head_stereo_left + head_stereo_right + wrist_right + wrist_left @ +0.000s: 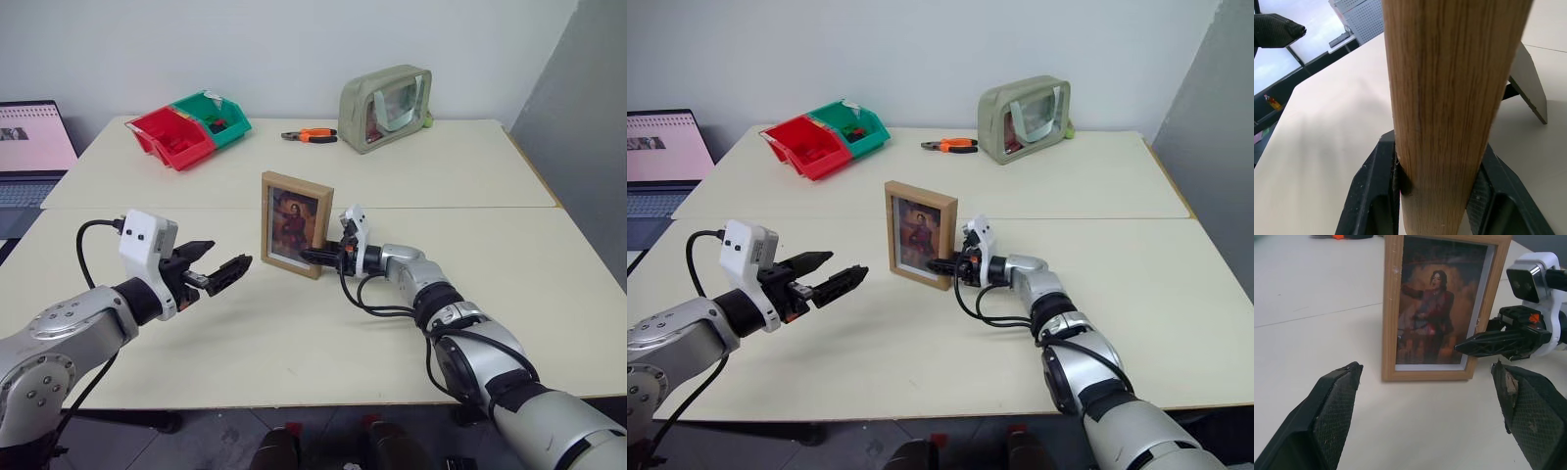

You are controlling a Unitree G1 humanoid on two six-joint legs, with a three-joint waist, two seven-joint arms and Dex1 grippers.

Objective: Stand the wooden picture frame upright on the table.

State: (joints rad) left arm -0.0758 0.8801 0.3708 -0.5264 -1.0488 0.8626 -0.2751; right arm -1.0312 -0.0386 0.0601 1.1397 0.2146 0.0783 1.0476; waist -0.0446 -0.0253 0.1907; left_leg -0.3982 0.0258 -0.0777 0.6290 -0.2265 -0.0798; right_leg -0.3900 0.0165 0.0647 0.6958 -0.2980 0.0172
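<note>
picture frame [296,224] upright on table [294,343], between grippers

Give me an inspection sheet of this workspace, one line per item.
Surface: cream table, two sections joined at a seam.
Job's things: wooden picture frame upright near the seam, portrait facing the robot, stand folded out behind.
Clutter: red bin and green bin side by side at the far left; orange-handled pliers; olive pouch with a clear window far centre.
Grippers: right claw on the frame's right edge, one finger on each side; left claw open, apart from the frame.
Cables: black cable looped at the right wrist; another at the left wrist.
Surroundings: open laptop at left; pale wall behind.
</note>
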